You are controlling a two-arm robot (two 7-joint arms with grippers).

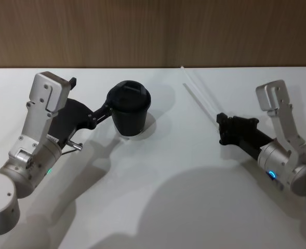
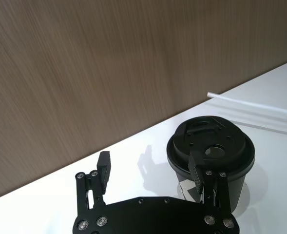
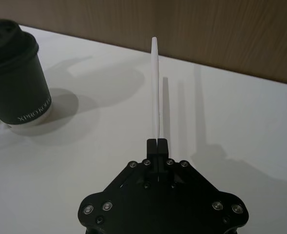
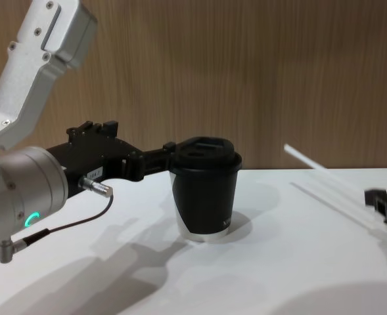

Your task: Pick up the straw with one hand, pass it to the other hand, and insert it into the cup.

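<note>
The black cup (image 1: 129, 108) with its sip lid stands upright on the white table (image 1: 184, 207), left of centre. My left gripper (image 1: 90, 97) is open beside it, and one finger (image 2: 200, 174) rests against the cup's (image 2: 211, 151) near side under the lid. The cup is not between the fingers. On the right, my right gripper (image 1: 221, 121) is shut on one end of the white straw (image 1: 198, 92). The straw (image 3: 155, 87) points away from the gripper (image 3: 158, 145) toward the back wall, held off the table. From the chest view the straw (image 4: 311, 161) slants up to the right of the cup (image 4: 206, 190).
A wooden wall (image 1: 153, 31) runs along the table's far edge just behind the cup and the straw's tip. Bare white tabletop lies between the two arms and toward the front.
</note>
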